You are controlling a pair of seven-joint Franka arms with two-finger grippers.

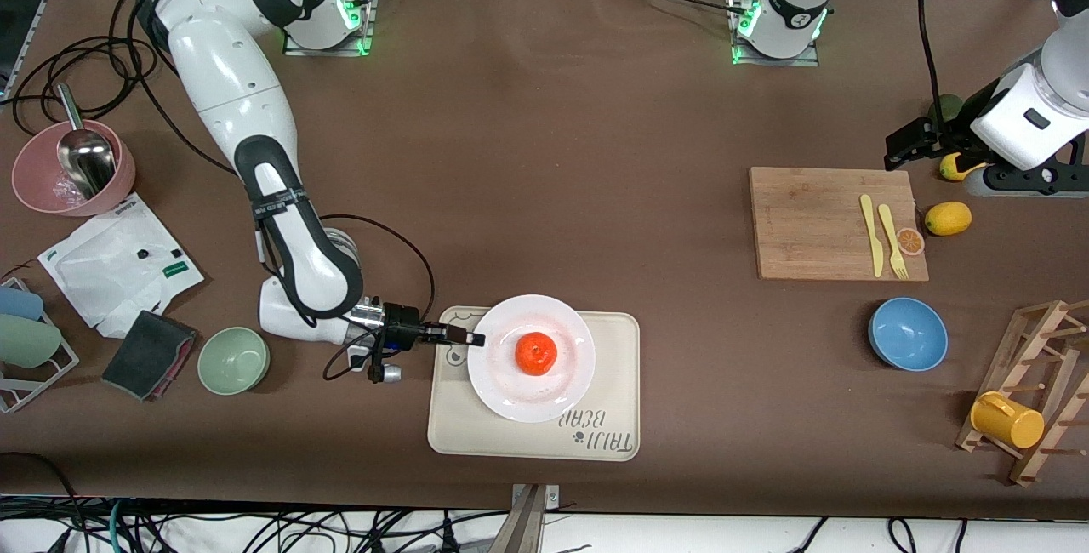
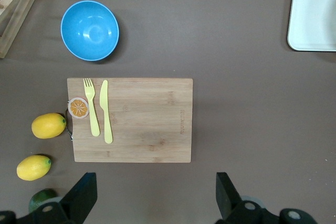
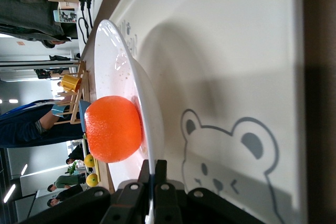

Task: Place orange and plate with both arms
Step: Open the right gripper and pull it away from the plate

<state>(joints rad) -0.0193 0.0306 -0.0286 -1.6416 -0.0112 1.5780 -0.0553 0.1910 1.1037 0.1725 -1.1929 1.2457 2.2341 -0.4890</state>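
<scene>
Brown cloth covers the counter. From the front, the plate (image 1: 532, 359) is held just above the beige bear tray (image 1: 612, 417) near the camera-side edge, with the orange (image 1: 536, 353) at its middle. The right gripper (image 1: 475, 339) pinches the plate's rim. The left gripper (image 1: 903, 145) hangs by the left arm's end.

Left wrist: its fingers (image 2: 80, 196) spread wide above the cutting board (image 2: 142, 121).

Right wrist: fingers (image 3: 153, 174) clamp the plate's (image 3: 144, 98) rim beside the orange (image 3: 113, 128).

Left pincer (image 2: 152, 203) finger bases cut off by frame edge.
</scene>
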